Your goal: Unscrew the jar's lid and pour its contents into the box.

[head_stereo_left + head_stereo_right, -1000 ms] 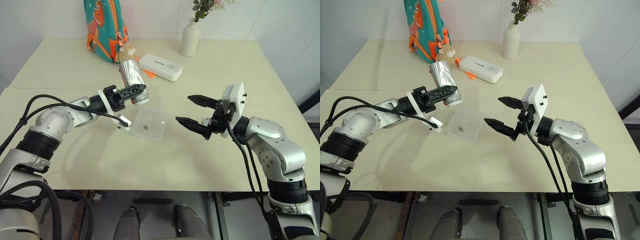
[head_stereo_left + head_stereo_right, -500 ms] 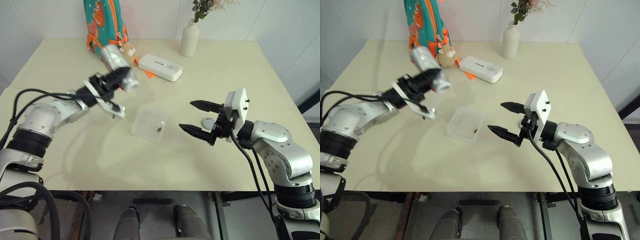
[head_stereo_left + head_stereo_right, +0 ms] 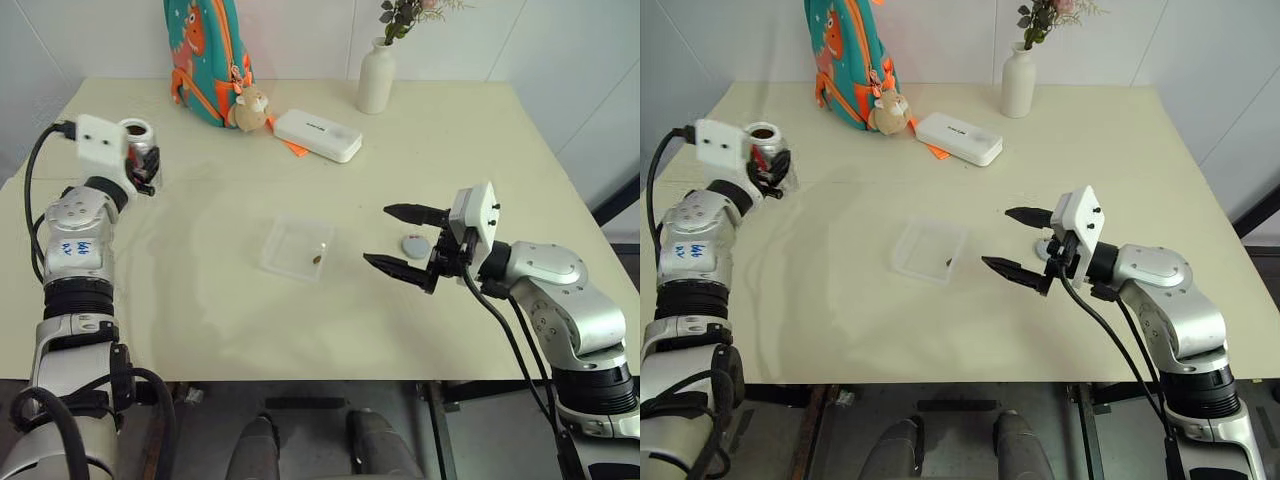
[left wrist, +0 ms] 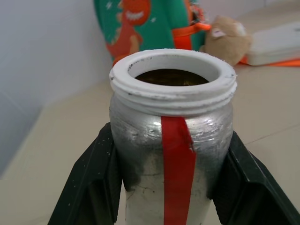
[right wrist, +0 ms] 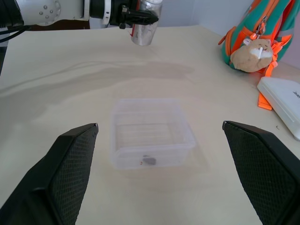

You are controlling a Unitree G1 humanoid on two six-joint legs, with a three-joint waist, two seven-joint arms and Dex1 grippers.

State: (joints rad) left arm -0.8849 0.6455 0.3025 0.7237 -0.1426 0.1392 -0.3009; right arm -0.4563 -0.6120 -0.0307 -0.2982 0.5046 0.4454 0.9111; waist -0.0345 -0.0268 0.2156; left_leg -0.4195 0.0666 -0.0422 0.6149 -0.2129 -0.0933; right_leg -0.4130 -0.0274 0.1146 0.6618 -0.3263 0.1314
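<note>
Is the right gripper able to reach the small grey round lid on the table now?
Probably yes. The right gripper is open and empty, and the small grey round lid lies on the table well below its fingers, with nothing between them.

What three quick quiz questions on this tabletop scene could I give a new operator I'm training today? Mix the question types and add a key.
1. True or false: the lid is screwed onto the jar.
2. Which gripper is shut on the jar? A) left gripper B) right gripper
3. Fill in: a small dark bit of the contents lies inside the ___.

Key:
1. False; the jar's mouth is open and the lid lies on the table behind the right gripper.
2. A; the right gripper is open and empty.
3. box.
</note>
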